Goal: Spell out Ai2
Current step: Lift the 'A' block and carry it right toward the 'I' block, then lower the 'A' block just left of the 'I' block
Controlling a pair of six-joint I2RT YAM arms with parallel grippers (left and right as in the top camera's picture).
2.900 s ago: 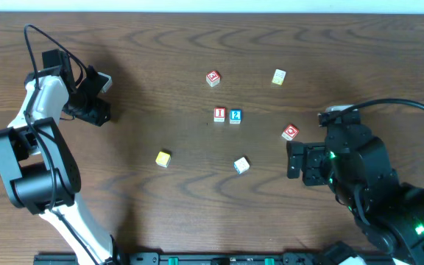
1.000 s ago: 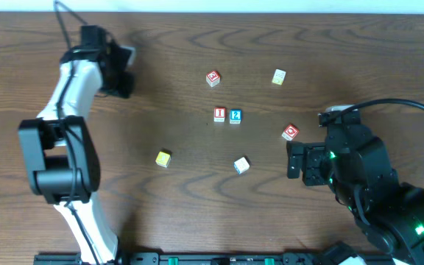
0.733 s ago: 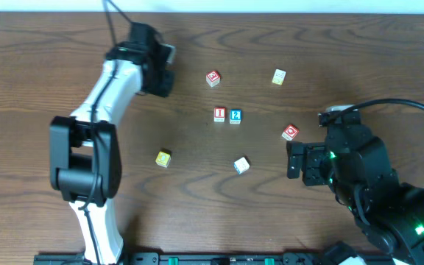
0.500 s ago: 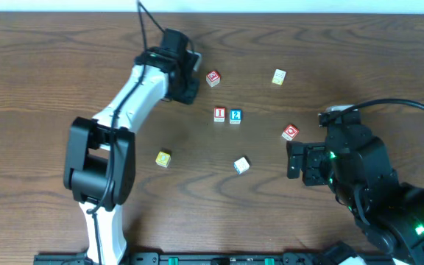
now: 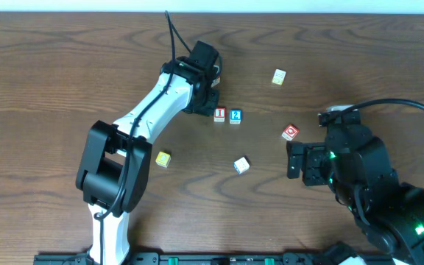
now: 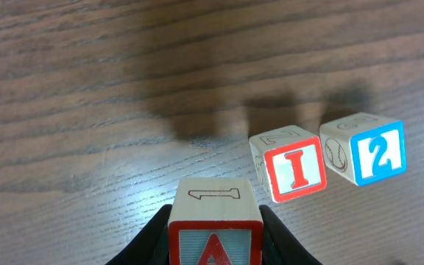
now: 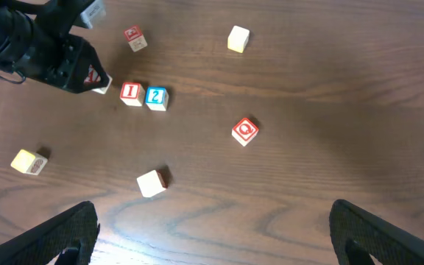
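Note:
My left gripper is shut on the A cube, whose red-framed red "A" faces the wrist camera. On the table just ahead and to the right, the I cube and the blue-framed 2 cube sit side by side. From overhead the left gripper hangs just left of the I cube and 2 cube, covering the A cube. The right gripper is open and empty, well off to the right.
A red-marked O cube lies near the right gripper. A white cube, a yellow cube and a cream cube are scattered about. Another red-marked cube sits behind the left gripper.
The left arm has swept from the far left across the table to just left of the I cube. The right arm and the loose cubes have not moved.

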